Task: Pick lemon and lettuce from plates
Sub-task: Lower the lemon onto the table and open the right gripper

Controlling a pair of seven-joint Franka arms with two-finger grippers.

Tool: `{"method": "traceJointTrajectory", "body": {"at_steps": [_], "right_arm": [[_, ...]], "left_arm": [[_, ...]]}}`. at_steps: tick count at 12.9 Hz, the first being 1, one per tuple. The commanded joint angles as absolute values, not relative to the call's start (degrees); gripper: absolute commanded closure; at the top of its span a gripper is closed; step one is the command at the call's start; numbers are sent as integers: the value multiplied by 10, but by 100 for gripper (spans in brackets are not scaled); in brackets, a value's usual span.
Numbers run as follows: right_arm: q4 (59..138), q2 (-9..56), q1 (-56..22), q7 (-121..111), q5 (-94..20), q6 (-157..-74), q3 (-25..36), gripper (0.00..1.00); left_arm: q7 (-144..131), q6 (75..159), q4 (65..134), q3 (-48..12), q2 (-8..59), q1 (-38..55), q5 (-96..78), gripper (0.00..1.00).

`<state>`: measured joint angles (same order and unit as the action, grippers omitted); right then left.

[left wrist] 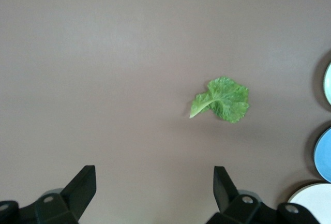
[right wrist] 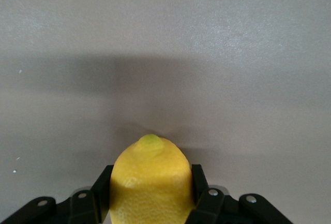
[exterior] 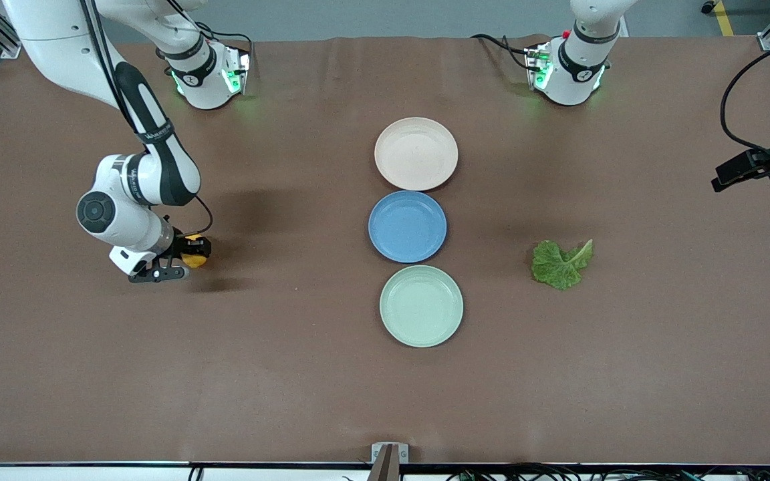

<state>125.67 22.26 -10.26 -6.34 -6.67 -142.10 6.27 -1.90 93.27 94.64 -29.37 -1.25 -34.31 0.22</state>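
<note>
The right pincer [right wrist: 150,195] grips the lemon [right wrist: 150,182], one black finger [right wrist: 103,193] pressed to each flank of the fruit. The lemon's nub end points away from the wrist. Under it lies bare brown desk [right wrist: 165,38], crossed by a broad shadow.

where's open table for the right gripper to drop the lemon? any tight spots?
Right gripper, shut on the lemon, sits over bare table toward the right arm's end, open up to the plates. Bare table surrounds the lettuce. Crowded: beige-pink plate, blue plate, mint plate nearly touch. Left gripper waits open.
</note>
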Motion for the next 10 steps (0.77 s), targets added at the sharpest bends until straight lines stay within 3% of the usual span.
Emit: {"method": "traceJointTrajectory", "body": {"at_steps": [1,6,10], "right_arm": [[1267,219,-95,-82,-80,-1432,57,99],[1266,225,-76,-115,-80,-1434,57,99],[1268,224,-70,-115,-80,-1433,57,97]], "left_arm": [[-4,926,907,-253,-2,-297,-7,0],[-4,926,908,10,-7,-33,-5,0],[-10,926,908,39,-8,4,-5,0]]}}
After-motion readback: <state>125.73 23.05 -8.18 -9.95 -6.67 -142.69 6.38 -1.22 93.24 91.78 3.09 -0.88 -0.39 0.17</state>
